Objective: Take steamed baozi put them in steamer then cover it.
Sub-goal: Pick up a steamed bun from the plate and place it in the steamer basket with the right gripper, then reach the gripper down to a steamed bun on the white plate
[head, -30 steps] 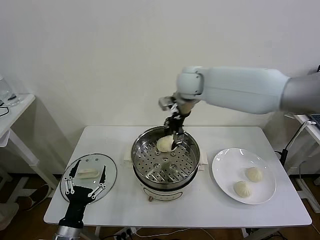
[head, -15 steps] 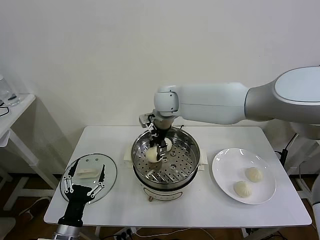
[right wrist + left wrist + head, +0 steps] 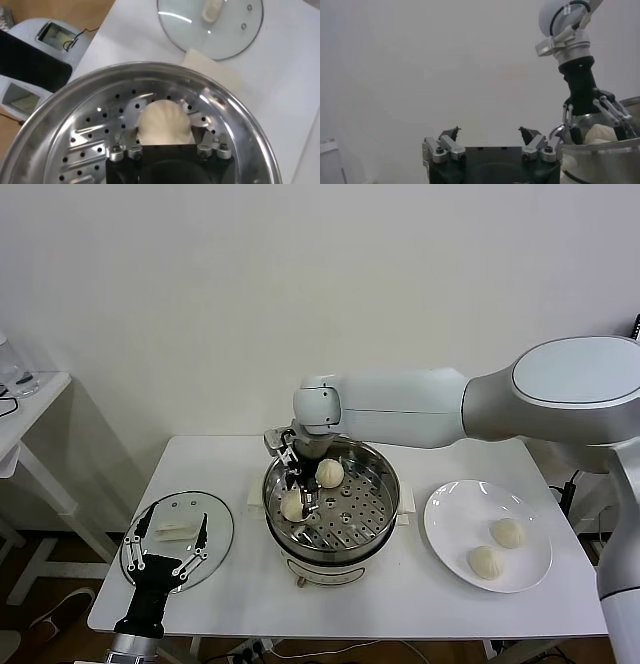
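The steamer (image 3: 386, 484) stands mid-table with two baozi on its perforated tray, one at the back (image 3: 329, 473) and one at the left (image 3: 292, 505). My right gripper (image 3: 298, 487) reaches down into the pot, open, its fingers either side of the left baozi (image 3: 164, 120), which rests on the tray. Two more baozi (image 3: 508, 532) (image 3: 484, 561) lie on the white plate (image 3: 450, 514). The cover (image 3: 215, 529), clear glass with a white handle, lies flat at the front left. My left gripper (image 3: 168, 546) hovers open at the cover's near edge, holding nothing.
The cover (image 3: 235, 30) lies beyond the steamer rim (image 3: 245, 130) in the right wrist view, with a white side tab between them. A small side table (image 3: 25, 399) stands far left. The left wrist view shows my left gripper (image 3: 490, 132) and the steamer wall (image 3: 605, 162).
My right gripper carried a baozi leftward and down across the steamer, set it on the left of the tray and opened. The left arm stayed put.
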Action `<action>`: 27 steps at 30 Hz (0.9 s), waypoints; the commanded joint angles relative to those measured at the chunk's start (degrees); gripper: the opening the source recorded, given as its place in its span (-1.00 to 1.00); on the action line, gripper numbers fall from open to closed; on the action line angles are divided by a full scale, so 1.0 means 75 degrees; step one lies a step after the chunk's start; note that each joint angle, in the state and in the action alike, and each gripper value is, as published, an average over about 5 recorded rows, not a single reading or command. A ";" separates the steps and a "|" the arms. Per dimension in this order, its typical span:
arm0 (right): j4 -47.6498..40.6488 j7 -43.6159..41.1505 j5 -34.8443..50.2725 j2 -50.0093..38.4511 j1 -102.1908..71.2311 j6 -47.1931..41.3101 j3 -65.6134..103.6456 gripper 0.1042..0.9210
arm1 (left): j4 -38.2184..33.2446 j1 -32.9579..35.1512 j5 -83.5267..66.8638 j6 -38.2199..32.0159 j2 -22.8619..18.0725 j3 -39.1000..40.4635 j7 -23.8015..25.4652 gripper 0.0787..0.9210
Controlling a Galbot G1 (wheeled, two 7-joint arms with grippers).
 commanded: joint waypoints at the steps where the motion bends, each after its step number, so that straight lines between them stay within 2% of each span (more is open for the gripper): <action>1: 0.0555 0.0034 -0.0173 -0.0663 0.0217 -0.0001 0.0242 0.76 | 0.0022 -0.0003 0.0006 0.0003 0.0007 0.0008 0.0000 0.77; 8: 0.1499 -0.0994 -0.0990 -0.2860 0.1103 0.0412 0.0744 0.76 | 0.0019 -0.0032 0.0018 0.0015 0.0041 0.0070 0.0001 0.77; 16: 0.1371 -0.2622 -0.2829 -0.5478 0.1360 0.1645 0.0828 0.76 | -0.0031 -0.0051 0.0056 0.0061 0.0052 0.0149 0.0005 0.77; 21: 0.1356 -0.2720 -0.3740 -0.6627 0.0430 0.2026 0.0841 0.76 | -0.0044 0.0008 0.0102 0.0056 0.0034 0.0151 0.0012 0.77; 27: 0.1367 -0.2519 -0.4484 -0.7311 -0.1242 0.2131 0.1303 0.76 | -0.0143 0.0141 0.0189 0.0092 -0.0037 0.0102 -0.0011 0.77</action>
